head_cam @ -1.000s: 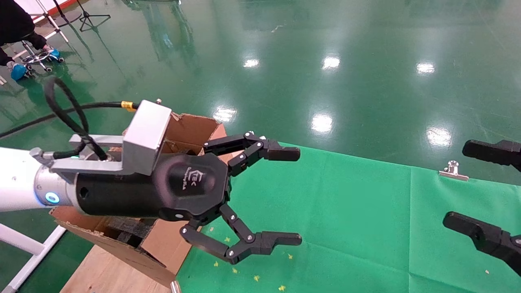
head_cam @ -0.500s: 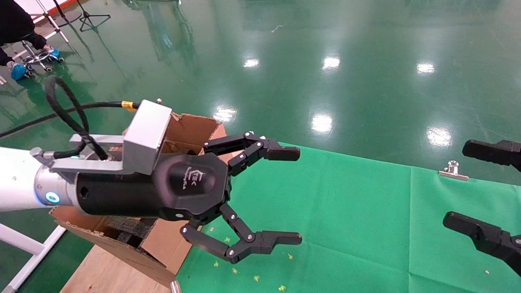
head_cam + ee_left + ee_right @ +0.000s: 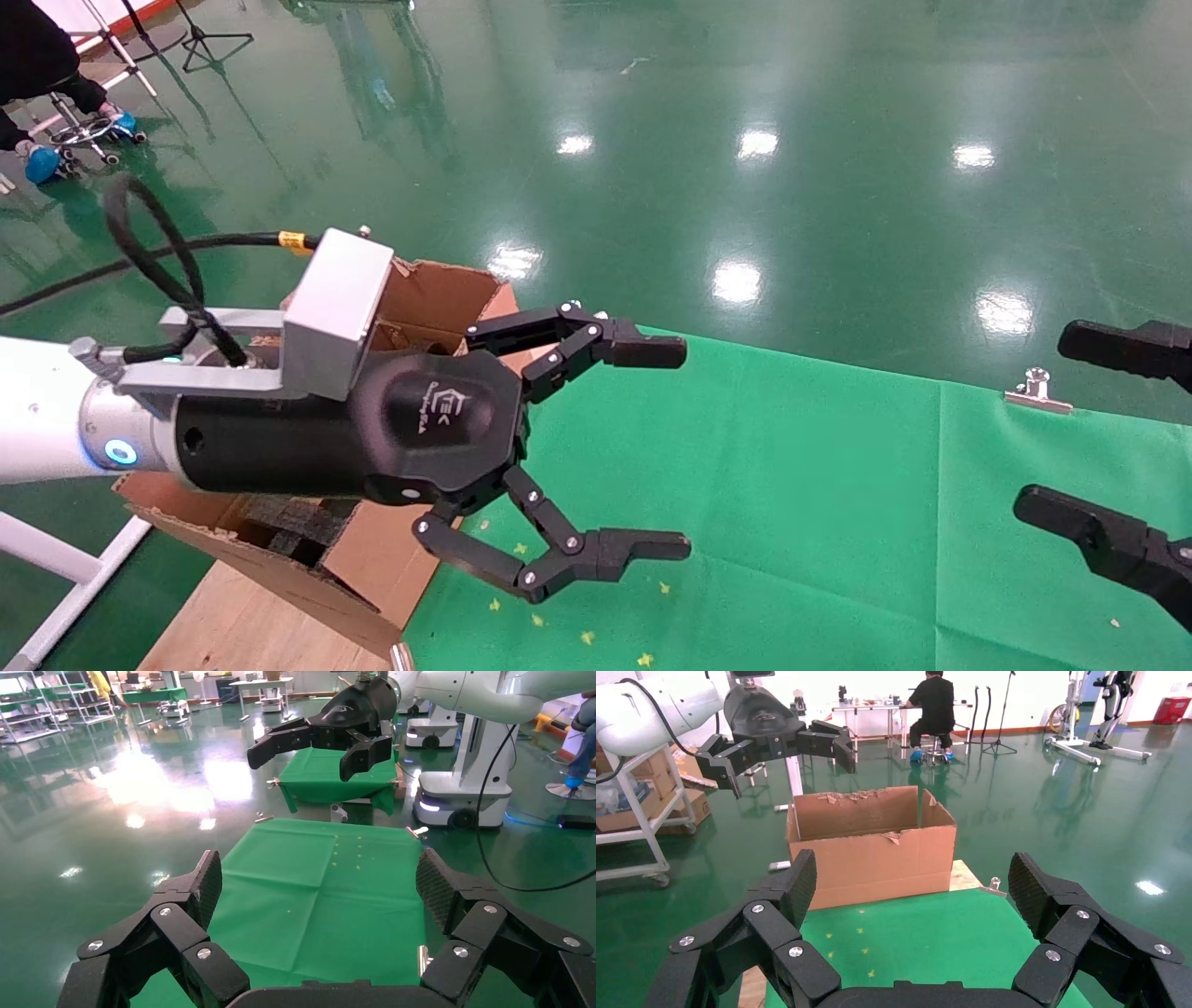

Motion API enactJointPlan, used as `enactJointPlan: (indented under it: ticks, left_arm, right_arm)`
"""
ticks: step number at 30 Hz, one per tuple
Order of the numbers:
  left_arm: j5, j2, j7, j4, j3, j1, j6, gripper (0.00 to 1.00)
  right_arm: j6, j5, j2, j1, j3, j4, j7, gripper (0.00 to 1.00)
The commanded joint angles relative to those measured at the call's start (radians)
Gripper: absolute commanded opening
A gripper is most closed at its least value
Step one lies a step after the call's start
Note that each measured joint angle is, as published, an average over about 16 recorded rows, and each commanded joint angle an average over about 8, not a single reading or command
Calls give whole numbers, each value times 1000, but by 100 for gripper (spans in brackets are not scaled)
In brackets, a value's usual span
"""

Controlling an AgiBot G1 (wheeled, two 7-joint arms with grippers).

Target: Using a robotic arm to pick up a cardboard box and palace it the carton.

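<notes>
The carton (image 3: 438, 294) stands at the table's left end, its flaps ragged, with dark foam blocks (image 3: 289, 527) inside; it also shows in the right wrist view (image 3: 870, 853). My left gripper (image 3: 684, 447), on the white robotic arm (image 3: 37, 410), hovers open and empty just right of the carton, above the green cloth (image 3: 792, 485). It shows open in its own wrist view (image 3: 318, 881) too. My right gripper (image 3: 1038, 421) is open and empty at the right edge.
A metal clip (image 3: 1036, 391) holds the cloth's far edge. A wooden board (image 3: 242, 624) lies under the carton. A black cable (image 3: 149, 252) loops behind the left wrist. A person (image 3: 933, 706) sits far off behind the carton. Shiny green floor surrounds the table.
</notes>
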Motion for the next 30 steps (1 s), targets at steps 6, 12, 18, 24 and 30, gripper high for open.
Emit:
enactJointPlan:
  ticks: [6,12,18,24,30]
  left_arm:
    - [0,0,0,0,0,0,0,100]
    - [0,0,0,0,0,0,0,100]
    - [0,0,0,0,0,0,0,100]
    - [0,0,0,0,0,0,0,100]
    - [0,0,0,0,0,0,0,100]
  right_arm:
    - [0,0,0,0,0,0,0,100]
    - [0,0,0,0,0,0,0,100]
    - [0,0,0,0,0,0,0,100]
    - [0,0,0,0,0,0,0,100]
    - [0,0,0,0,0,0,0,100]
